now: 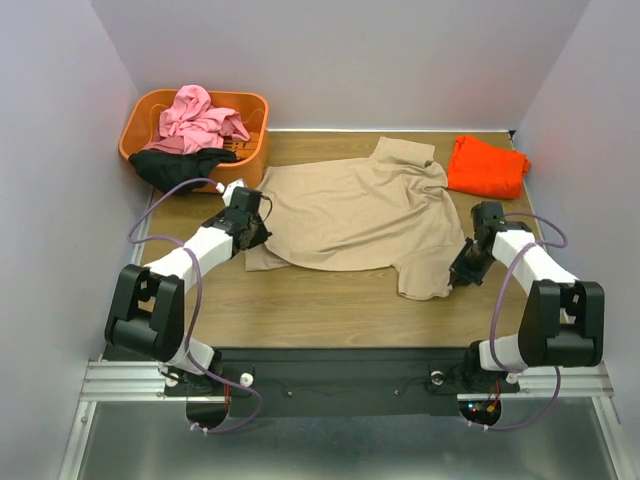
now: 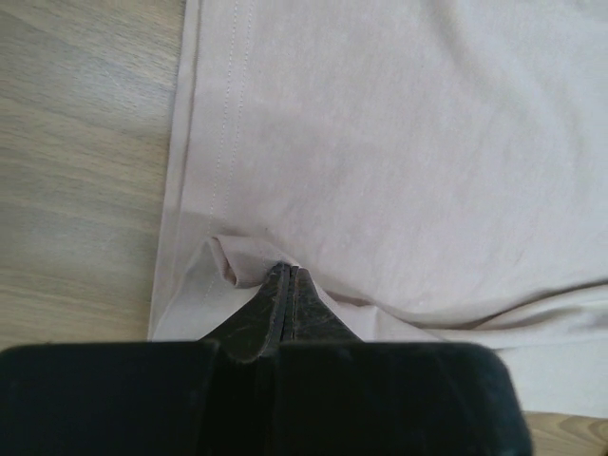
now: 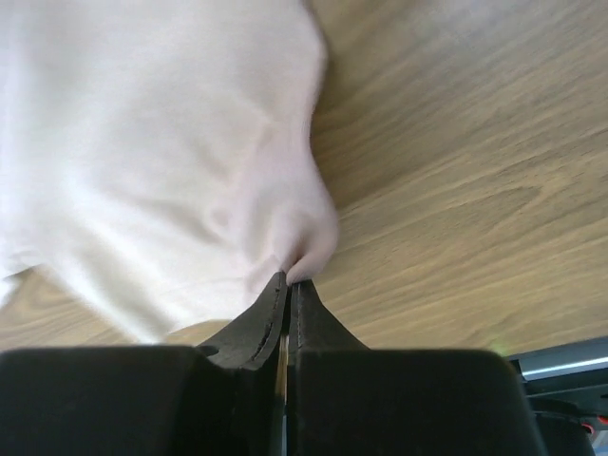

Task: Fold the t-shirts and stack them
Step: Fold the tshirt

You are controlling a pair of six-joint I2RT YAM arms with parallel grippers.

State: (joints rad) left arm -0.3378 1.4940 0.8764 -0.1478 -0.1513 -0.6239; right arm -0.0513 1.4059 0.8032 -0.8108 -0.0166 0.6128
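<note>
The left gripper (image 2: 288, 273) is clenched on a pinch of the tan t-shirt (image 1: 350, 210) at its left edge, and the right gripper (image 3: 288, 278) is clamped on its lower-right corner. The shirt lies spread mid-frame on the wooden table (image 1: 330, 310). Further out, an orange-red t-shirt (image 1: 487, 165) lies at upper right, and at upper left a pink t-shirt (image 1: 200, 118) and a black t-shirt (image 1: 180, 165) fill the orange basket (image 1: 257, 104).

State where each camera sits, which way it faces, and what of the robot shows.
Top external: above and behind the bases, facing down on the table, tan t-shirt and basket; left arm and right arm show.
Left wrist: on the left arm, facing along its shut left fingers pinching the t-shirt's edge.
Right wrist: on the right arm, facing along its shut right fingers pinching the t-shirt's edge.
Shared: both wrist views show the t-shirt on the wooden table.
</note>
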